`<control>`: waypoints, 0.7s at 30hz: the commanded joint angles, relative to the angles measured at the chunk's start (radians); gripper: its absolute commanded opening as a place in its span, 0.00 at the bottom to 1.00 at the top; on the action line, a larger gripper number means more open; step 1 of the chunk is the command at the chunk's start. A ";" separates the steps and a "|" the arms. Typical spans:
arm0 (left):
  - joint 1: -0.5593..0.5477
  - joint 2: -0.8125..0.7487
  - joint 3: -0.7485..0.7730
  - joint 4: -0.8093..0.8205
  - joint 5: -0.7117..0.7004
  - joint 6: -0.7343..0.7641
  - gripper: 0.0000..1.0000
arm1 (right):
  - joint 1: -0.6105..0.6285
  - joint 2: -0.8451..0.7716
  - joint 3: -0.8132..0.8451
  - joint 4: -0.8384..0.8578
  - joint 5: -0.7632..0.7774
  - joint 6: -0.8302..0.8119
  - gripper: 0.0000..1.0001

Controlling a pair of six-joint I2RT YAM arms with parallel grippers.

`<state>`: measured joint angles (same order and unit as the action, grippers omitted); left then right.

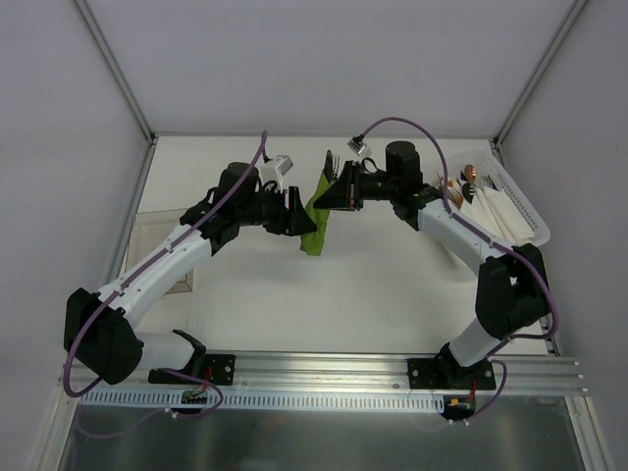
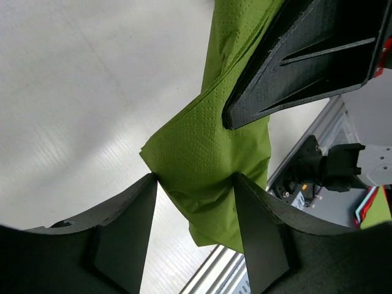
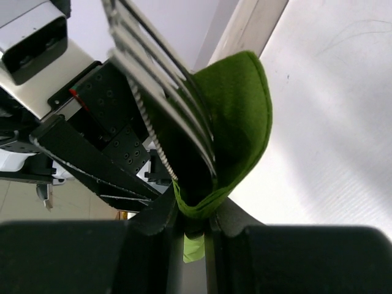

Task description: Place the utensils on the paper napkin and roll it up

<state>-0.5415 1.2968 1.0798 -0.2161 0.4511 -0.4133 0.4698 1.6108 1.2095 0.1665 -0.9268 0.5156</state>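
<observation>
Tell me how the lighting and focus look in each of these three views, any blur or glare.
Top external: soft even light, sharp, hardly any shadows. Left wrist: the paper napkin is crisp down to its embossing, with a streaky sheen on the table. Right wrist: the utensils near the lens are blurred, the napkin's inner fold is shadowed, and the table almost washes out.

No readable text, label or number shows anywhere.
</observation>
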 commanded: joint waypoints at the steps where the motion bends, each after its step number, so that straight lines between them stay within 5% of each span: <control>1: -0.002 -0.022 -0.024 0.107 0.112 -0.064 0.54 | 0.013 -0.063 0.009 0.224 -0.087 0.127 0.00; 21: 0.032 -0.040 -0.167 0.449 0.299 -0.242 0.51 | 0.018 -0.065 0.002 0.291 -0.095 0.172 0.00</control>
<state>-0.5079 1.2713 0.9501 0.1009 0.6708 -0.5926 0.4664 1.6108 1.1934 0.3191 -1.0126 0.6228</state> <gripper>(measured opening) 0.515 0.157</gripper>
